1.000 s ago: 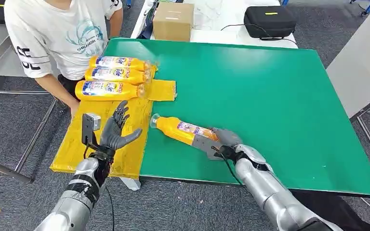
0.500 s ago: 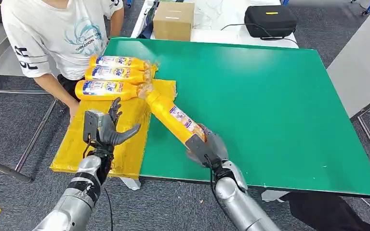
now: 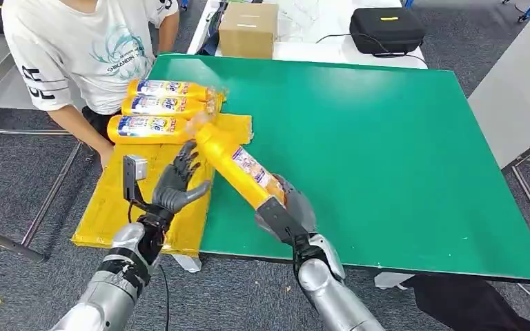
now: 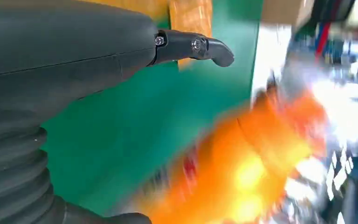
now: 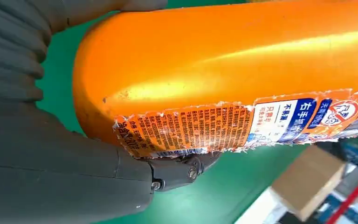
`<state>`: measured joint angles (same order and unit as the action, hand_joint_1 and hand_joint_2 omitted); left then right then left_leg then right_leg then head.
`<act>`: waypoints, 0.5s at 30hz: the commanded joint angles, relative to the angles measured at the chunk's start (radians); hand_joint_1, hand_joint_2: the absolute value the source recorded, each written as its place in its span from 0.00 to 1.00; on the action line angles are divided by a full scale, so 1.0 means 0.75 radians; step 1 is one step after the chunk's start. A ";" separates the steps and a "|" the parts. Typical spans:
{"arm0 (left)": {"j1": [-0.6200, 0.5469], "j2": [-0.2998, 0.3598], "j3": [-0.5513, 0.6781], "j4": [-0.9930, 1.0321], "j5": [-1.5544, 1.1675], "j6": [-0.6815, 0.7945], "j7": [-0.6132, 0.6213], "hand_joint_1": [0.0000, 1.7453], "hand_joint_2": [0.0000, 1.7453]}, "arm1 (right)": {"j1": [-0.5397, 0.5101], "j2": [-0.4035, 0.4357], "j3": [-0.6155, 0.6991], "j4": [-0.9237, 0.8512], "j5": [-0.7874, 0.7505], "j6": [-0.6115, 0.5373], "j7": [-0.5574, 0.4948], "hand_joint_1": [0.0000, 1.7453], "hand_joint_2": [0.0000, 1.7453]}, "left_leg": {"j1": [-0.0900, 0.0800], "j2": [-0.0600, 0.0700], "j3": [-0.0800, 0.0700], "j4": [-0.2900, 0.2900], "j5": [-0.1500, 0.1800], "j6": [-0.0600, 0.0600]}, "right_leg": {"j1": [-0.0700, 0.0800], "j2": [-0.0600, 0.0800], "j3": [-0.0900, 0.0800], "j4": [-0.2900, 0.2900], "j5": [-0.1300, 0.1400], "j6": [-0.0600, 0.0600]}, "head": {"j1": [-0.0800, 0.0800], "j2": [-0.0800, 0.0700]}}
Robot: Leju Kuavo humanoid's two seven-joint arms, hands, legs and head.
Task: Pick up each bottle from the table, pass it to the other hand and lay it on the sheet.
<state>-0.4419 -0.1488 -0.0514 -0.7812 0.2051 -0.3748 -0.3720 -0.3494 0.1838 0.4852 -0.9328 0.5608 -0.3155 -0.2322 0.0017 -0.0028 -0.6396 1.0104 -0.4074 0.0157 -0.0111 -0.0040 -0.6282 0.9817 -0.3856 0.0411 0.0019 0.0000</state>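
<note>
a green tabletop (image 3: 386,138) stands over grey carpet, with a yellow sheet (image 3: 117,200) laid over its near-left corner and a person in a white t-shirt (image 3: 86,48) seated just beyond that corner. the right hand (image 3: 283,212) grips the base end of a long orange plastic bottle with a printed label (image 3: 233,162), fingers wrapped round its thick bottom; in the right wrist view the same bottle (image 5: 223,70) sits tight against the palm. the bottle is lifted off the tabletop, its long axis running diagonally, base toward the robot and cap end pointing away and to the left, over the inner edge of the sheet. the left hand (image 3: 178,185) hovers above the sheet just left of the bottle's middle, fingers spread and palm turned toward it, holding nothing and not touching it. three more orange bottles (image 3: 159,110) lie side by side at the sheet's far end, caps pointing right. a brown cardboard box (image 3: 248,29) and a black case (image 3: 386,29) sit beyond the tabletop.
</note>
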 commanded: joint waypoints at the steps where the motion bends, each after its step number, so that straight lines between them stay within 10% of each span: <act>1: 0.013 0.029 -0.174 -0.133 0.104 -0.089 0.056 0.00 1.00 | -0.123 0.026 0.132 0.212 0.055 0.021 -0.022 1.00 1.00 | 0.001 0.002 0.008 0.001 -0.004 -0.001 | 0.001 0.002 0.007 0.001 -0.003 -0.002 | 0.000 0.000; 15: 0.028 0.039 -0.240 -0.175 0.152 -0.072 0.071 0.00 1.00 | -0.159 0.082 0.328 0.349 0.233 0.041 0.047 1.00 1.00 | 0.000 0.002 0.005 -0.001 -0.002 -0.001 | 0.001 0.002 0.005 -0.001 -0.002 -0.002 | 0.001 0.000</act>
<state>-0.3934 -0.1434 -0.1633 -0.9331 0.3140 -0.4295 -0.3296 -0.4013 0.2178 0.5902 -0.8217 0.6826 -0.2891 -0.2163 0.0017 -0.0029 -0.6398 1.0104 -0.4074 0.0157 -0.0111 -0.0040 -0.6282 0.9816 -0.3856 0.0411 0.0023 0.0000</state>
